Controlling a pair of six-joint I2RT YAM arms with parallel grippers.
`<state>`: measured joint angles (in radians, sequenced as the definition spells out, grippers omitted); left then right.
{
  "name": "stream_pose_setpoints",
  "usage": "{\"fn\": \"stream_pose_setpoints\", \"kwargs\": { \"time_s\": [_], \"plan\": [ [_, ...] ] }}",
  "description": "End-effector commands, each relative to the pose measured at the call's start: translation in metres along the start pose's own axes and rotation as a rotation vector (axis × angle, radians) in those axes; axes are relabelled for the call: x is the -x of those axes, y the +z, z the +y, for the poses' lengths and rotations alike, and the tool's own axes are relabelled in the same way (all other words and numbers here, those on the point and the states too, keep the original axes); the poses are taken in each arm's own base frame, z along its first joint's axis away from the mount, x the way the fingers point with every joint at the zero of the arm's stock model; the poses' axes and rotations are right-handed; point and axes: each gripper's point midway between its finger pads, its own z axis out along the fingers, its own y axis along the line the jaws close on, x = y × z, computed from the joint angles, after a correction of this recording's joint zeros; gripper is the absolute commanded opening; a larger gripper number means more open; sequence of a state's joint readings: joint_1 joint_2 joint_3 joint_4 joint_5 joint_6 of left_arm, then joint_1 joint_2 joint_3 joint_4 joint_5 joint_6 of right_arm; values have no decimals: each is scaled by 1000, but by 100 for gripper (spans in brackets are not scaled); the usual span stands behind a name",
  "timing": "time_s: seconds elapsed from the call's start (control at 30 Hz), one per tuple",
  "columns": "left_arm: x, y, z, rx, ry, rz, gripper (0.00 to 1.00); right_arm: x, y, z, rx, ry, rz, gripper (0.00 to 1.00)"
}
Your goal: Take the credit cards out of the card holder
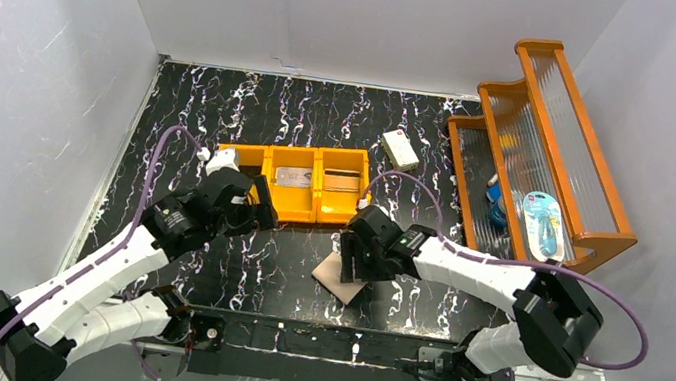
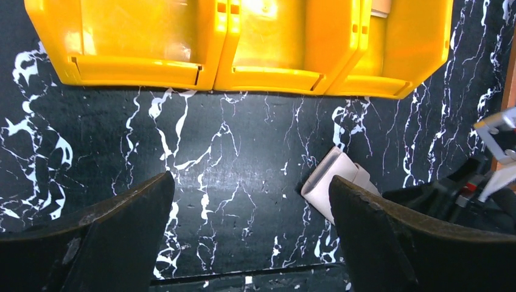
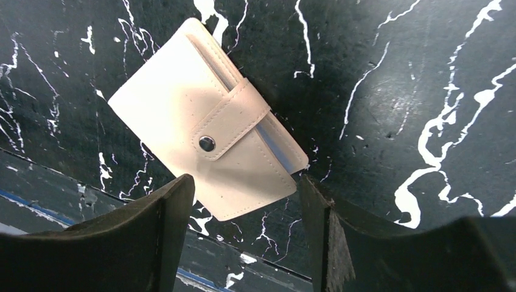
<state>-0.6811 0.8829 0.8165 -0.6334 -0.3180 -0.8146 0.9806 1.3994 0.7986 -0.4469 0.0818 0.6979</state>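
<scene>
Over the tabletop (image 1: 325,118), poised to grip the snapped-shut card holder (image 3: 201,121), right end effector (image 3: 244,182) and left end effector (image 2: 251,179) both apart; next needs the tab (image 3: 234,118) unsnapped.

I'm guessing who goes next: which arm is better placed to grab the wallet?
Right. The right gripper hangs open over the closed card holder. The left gripper, also open, is off to the side near the orange bin.

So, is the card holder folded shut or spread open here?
Folded shut: the card holder lies flat with its snap tab fastened across the front.
</scene>
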Motion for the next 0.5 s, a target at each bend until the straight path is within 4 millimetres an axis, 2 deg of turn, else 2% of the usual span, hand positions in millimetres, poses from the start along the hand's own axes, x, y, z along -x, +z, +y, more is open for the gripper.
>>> {"fn": "stream_pose_setpoints", "kwargs": {
  "time_s": [0.0,0.07,0.17,0.27,0.33,0.47],
  "plan": [
    [-13,-1,3,2,-41,58,98,1,0,12,3,-56,34,72],
    [-21,0,2,4,-34,100,98,-1,4,10,-13,-67,49,70],
    [-32,3,2,18,-23,162,98,-11,8,12,-19,-51,104,56],
    [-42,5,2,24,-13,215,98,-24,10,22,9,29,136,56],
    [-48,7,4,27,-11,235,98,-28,7,41,95,65,137,57],
    [-53,9,5,21,-11,247,98,-27,-12,102,370,47,114,62]
  ]
}}
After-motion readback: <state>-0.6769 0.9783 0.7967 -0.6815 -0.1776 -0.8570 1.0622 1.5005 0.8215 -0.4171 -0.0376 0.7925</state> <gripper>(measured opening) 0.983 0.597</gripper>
